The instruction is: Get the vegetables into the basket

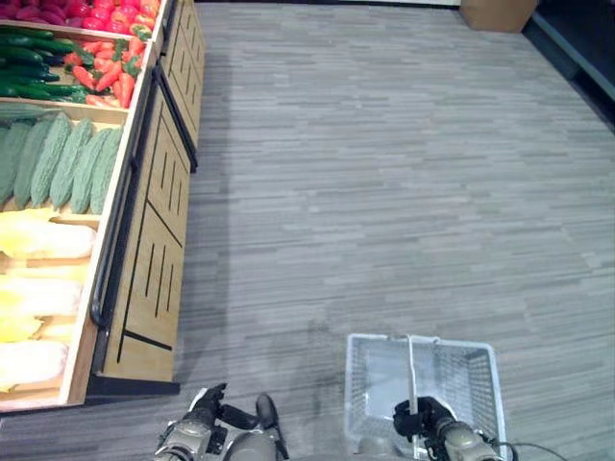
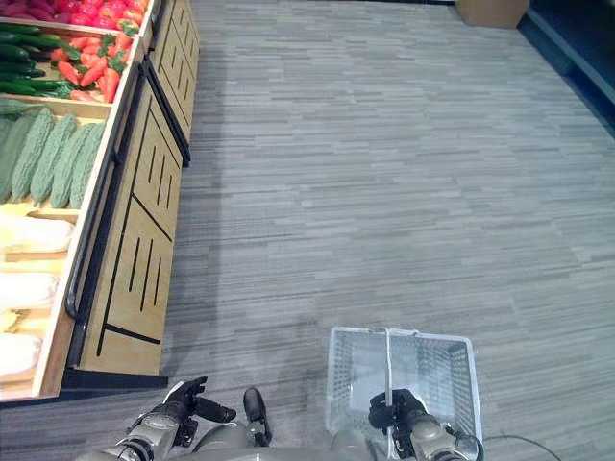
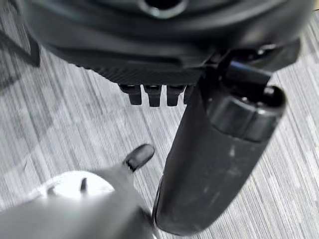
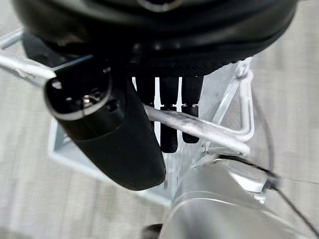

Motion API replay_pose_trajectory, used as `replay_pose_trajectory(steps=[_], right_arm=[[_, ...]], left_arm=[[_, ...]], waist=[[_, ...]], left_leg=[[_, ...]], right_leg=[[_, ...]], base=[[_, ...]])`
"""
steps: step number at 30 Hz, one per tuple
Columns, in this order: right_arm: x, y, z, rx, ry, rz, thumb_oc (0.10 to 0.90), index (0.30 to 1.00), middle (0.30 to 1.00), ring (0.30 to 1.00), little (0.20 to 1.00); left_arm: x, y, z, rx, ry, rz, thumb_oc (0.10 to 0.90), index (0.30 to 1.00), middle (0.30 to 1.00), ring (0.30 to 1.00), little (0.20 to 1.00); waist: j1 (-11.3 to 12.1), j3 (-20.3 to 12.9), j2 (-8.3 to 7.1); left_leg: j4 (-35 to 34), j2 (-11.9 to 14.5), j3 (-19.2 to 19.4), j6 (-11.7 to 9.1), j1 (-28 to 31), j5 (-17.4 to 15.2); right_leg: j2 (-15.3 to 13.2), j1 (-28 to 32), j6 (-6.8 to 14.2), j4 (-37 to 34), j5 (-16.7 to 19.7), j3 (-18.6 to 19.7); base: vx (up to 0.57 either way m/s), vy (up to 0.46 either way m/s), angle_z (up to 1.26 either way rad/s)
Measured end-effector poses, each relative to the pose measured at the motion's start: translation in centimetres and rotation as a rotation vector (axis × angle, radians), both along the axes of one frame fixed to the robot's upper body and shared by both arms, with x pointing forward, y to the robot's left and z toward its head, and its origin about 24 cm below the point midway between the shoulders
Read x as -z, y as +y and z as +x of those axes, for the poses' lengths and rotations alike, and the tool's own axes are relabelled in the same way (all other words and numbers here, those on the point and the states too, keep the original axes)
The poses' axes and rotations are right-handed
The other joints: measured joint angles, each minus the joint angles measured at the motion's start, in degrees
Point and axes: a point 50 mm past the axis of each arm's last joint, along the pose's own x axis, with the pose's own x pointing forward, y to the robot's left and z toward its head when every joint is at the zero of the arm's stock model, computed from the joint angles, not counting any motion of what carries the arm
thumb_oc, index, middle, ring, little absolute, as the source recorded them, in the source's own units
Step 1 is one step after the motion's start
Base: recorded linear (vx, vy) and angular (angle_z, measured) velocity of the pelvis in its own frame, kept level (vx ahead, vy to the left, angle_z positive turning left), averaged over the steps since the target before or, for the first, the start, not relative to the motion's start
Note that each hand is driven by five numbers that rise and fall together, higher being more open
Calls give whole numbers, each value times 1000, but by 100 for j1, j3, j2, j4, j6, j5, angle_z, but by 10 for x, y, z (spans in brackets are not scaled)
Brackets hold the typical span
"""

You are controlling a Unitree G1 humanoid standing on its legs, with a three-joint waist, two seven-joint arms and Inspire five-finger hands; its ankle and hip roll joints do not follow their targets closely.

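Note:
A white plastic basket (image 1: 370, 376) hangs low over the floor at my right side. My right hand (image 1: 424, 419) is shut on its thin metal handle (image 4: 209, 132), with the fingers (image 4: 169, 124) curled over the bar and the thumb beside it. I see nothing inside the basket. The vegetables lie in a wooden display stand (image 1: 154, 211) on the left: green bitter gourds (image 1: 62, 163), dark cucumbers (image 1: 29, 62), red-orange carrots (image 1: 110, 72) and pale cabbages (image 1: 38, 240). My left hand (image 1: 207, 411) hangs low near the stand's front corner, relaxed and holding nothing (image 3: 219, 164).
The stand's panelled side and its dark rail (image 1: 115, 240) run along the left. Grey striped floor (image 1: 384, 173) stretches ahead and to the right. A brown box (image 1: 495, 12) stands at the far right, beside a dark wall base.

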Motion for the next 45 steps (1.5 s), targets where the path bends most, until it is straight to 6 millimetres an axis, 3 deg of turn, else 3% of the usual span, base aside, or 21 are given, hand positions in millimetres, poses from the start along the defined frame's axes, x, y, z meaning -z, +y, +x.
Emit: replay_pose_trajectory(steps=[2,4,6,8,9,10,12,13,14,20,24,26,27,28,29,30,32,36,38,40,45], right_arm=[[-4,0,9,-6,-37,-1,400,300,300,300,300],[-8,2,19,-25,-84,8,400,300,300,300,300],[-10,5,25,-38,-103,13,400,300,300,300,300],[-8,7,21,-49,-91,19,400,300,300,300,300],[-7,8,19,-24,-93,32,400,300,300,300,300],[-7,6,18,5,-88,33,400,300,300,300,300],[-8,1,19,15,-83,20,400,300,300,300,300],[-7,-3,16,30,-72,17,400,300,300,300,300],[-7,-6,13,44,-59,10,400,300,300,300,300],[-8,-28,1,105,-20,-36,400,300,300,300,300],[-5,-30,-8,88,17,-49,400,300,300,300,300],[-5,-31,-10,85,24,-51,400,300,300,300,300],[-4,-31,-11,70,29,-54,400,300,300,300,300],[-5,-31,-11,70,27,-54,400,300,300,300,300],[0,-23,-20,53,46,-36,400,300,300,300,300],[1,-28,-29,58,78,-53,400,300,300,300,300],[0,-30,-27,58,69,-59,400,300,300,300,300],[1,-32,-30,66,89,-64,400,300,300,300,300],[1,-30,-31,44,85,-63,400,300,300,300,300],[2,-34,-40,56,109,-72,400,300,300,300,300],[5,-21,-34,59,89,-38,400,300,300,300,300]], left_arm=[[0,3,-2,-6,6,8,900,1000,1000,1000,1000],[1,1,-5,-13,17,7,900,1000,1000,1000,1000],[4,-2,-9,-36,36,-5,900,1000,1000,1000,1000],[7,-4,-17,-77,53,-22,900,1000,1000,1000,1000],[7,0,-21,-85,61,-16,900,1000,1000,1000,1000],[9,-4,-26,-88,73,-26,900,1000,1000,1000,1000],[10,-9,-23,-81,66,-44,900,1000,1000,1000,1000],[10,-12,-22,-76,65,-58,900,1000,1000,1000,1000],[10,-16,-20,-69,54,-71,900,1000,1000,1000,1000],[7,-31,-3,-39,7,-109,900,1000,1000,1000,1000],[10,-32,-8,-55,25,-114,900,1000,1000,1000,1000],[10,-34,-8,-56,32,-120,900,1000,1000,1000,1000],[10,-39,-5,-58,24,-133,900,1000,1000,1000,1000],[11,-43,-7,-64,31,-141,900,1000,1000,1000,1000],[12,-30,-17,-95,53,-125,900,1000,1000,1000,1000],[11,-38,-10,-72,27,-140,900,1000,1000,1000,1000],[8,-38,-2,-62,-5,-143,900,1000,1000,1000,1000],[5,-43,8,-39,-40,-156,900,1000,1000,1000,1000],[6,-42,5,-42,-30,-156,900,1000,1000,1000,1000],[8,-44,0,-44,-4,-161,900,1000,1000,1000,1000],[4,-22,2,-53,-6,-98,900,1000,1000,1000,1000]], waist=[[7,34,29],[-127,96,130],[-193,151,199],[-283,159,49],[-349,155,-44],[-452,148,82],[-449,139,213],[-567,152,253],[-605,202,343],[-708,197,513],[-696,150,630],[-697,146,640],[-649,211,578],[-629,231,527],[-642,44,168],[-555,52,202],[-516,60,117],[-456,49,220],[-473,13,221],[-624,-106,438],[-396,4,202]], left_leg=[[-5,-11,-110,41,185,-293],[-3,104,-198,-18,351,-419],[-32,248,-189,-202,535,-536],[-33,277,-410,-478,838,-721],[-35,348,-550,-728,985,-882],[-35,583,-675,-897,1060,-998],[110,655,-777,-947,1064,-980],[127,573,-781,-951,1146,-683],[111,659,-533,-951,1293,-529],[963,975,-1266,-1415,1159,2],[2246,1131,-1577,-1863,682,377],[2524,1125,-1617,-1814,534,930],[2721,1069,-1645,-1695,437,1558],[2765,1054,-1643,-1252,448,1955],[3095,1054,-1248,-1546,384,1513],[2950,1275,-1072,-1741,228,709],[2221,1280,-671,-1741,-54,272],[514,1373,-158,-1639,-496,335],[703,1309,-172,-1391,-523,538],[538,1069,-171,-1043,-392,642],[0,637,11,-715,-194,410]], right_leg=[[-75,-325,-91,-89,-457,-244],[113,-756,-144,-1267,-497,-388],[357,-1002,-210,-2870,-20,-422],[384,-1105,-229,-4319,760,-407],[383,-1179,-224,-4455,1104,-321],[614,-1080,-223,-4356,1512,-350],[855,-995,-397,-4191,1477,-456],[910,-816,-1013,-4120,1568,-676],[974,-649,-1064,-4009,1324,-838],[941,-82,-1141,-3826,719,-1226],[937,365,-1411,-3952,495,-1323],[922,449,-1479,-3900,438,-1386],[798,356,-1520,-3464,405,-1408],[815,192,-1504,-3090,294,-1487],[661,682,-1595,-4163,278,-1277],[878,863,-1679,-4375,429,-1360],[897,993,-1655,-4601,414,-1405],[1171,1137,-1488,-4717,325,-1638],[1217,1286,-1387,-4746,256,-1517],[1223,1328,-1198,-4635,137,-1505],[807,928,-847,-4016,-94,-1367]], base=[[224,91,6],[349,33,17],[345,-45,9],[417,-43,57],[402,-55,87],[293,-44,81],[286,-84,49],[285,-115,54],[293,-162,73],[251,-196,37],[173,-194,11],[208,-222,2],[170,-133,-8],[162,-81,-2],[236,2,-2],[245,62,7],[191,87,18],[132,93,15],[114,117,-40],[95,192,-7],[5,124,-1]])
